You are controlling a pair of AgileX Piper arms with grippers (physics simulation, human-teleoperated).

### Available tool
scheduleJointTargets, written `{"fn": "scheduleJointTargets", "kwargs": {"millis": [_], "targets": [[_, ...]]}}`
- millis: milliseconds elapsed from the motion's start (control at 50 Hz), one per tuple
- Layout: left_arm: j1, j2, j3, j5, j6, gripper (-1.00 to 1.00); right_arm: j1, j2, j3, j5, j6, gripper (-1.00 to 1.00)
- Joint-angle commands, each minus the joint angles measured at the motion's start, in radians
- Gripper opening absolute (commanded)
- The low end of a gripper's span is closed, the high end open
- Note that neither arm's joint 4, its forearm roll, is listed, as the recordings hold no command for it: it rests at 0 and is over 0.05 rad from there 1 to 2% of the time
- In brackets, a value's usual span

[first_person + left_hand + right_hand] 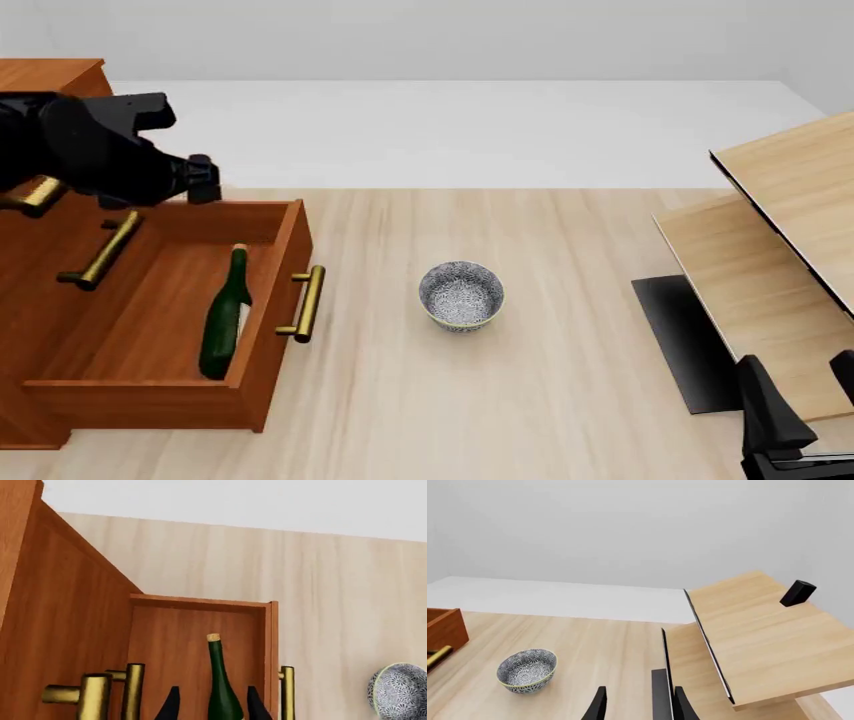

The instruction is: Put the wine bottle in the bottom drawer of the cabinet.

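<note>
So the big reddish-brown cabinet sits at the left of the table, and its bottom drawer is pulled well out toward the middle. The wine bottle is lying on its side inside that drawer, cork end pointing toward the far side, body resting on the drawer floor and not touching either gripper. Looks to me like the main job is basically done: bottle is in the right compartment.

The left gripper hangs above the drawer looking down at the bottle, fingers spread apart with nothing between them. The right gripper is parked way over by the pale wood furniture, also spread and empty.

What's left, I'd guess, is maybe pushing the drawer closed by its brass handle, if that even counts. The task only says put it in. The speckled bowl just sits mid-table, not involved.
</note>
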Motion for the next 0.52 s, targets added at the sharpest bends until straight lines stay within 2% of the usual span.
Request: {"fn": "scheduleJointTargets", "kwargs": {"millis": [20,40,80,100,160,200,240,280,380,400,440,460,500,520], "targets": [[-0.044,-0.211,0.039,0.067,0.023,1.00,0.003,0.000,0.000,-0.001,-0.004,1.00],[-0.065,-0.244,0.065,0.063,0.013,1.00,0.002,0.000,0.000,-0.001,-0.003,1.00],[-0.041,-0.261,0.083,0.063,0.050,1.00,0.003,0.000,0.000,-0.001,-0.004,1.00],[-0.067,-0.315,0.118,0.058,0.033,1.00,0.003,0.000,0.000,-0.002,-0.005,1.00],[0.000,-0.339,0.139,0.055,0.106,1.00,0.003,0.000,0.001,-0.002,-0.004,1.00],[-0.058,-0.400,0.176,0.056,0.064,1.00,0.003,0.000,0.000,-0.002,-0.004,1.00],[-0.032,-0.435,0.199,0.064,0.100,1.00,0.005,0.000,0.001,-0.002,-0.005,1.00],[-0.033,-0.480,0.222,0.072,0.091,1.00,0.003,0.000,0.001,0.001,-0.001,1.00],[-0.020,-0.567,0.248,0.104,0.118,1.00,0.001,0.000,0.000,0.001,0.001,1.00],[-0.032,-0.583,0.263,0.115,0.141,1.00,0.002,0.000,0.000,0.001,0.000,1.00],[-0.055,-0.641,0.248,0.138,0.107,1.00,0.003,0.000,0.001,0.000,-0.002,1.00],[-0.036,-0.645,0.246,0.146,0.130,1.00,0.004,0.000,0.001,0.001,-0.002,1.00],[-0.059,-0.687,0.248,0.161,0.108,1.00,0.009,0.000,0.000,0.003,-0.002,1.00],[-0.023,-0.703,0.256,0.170,0.150,1.00,0.007,0.000,0.001,0.004,-0.001,1.00]]}}
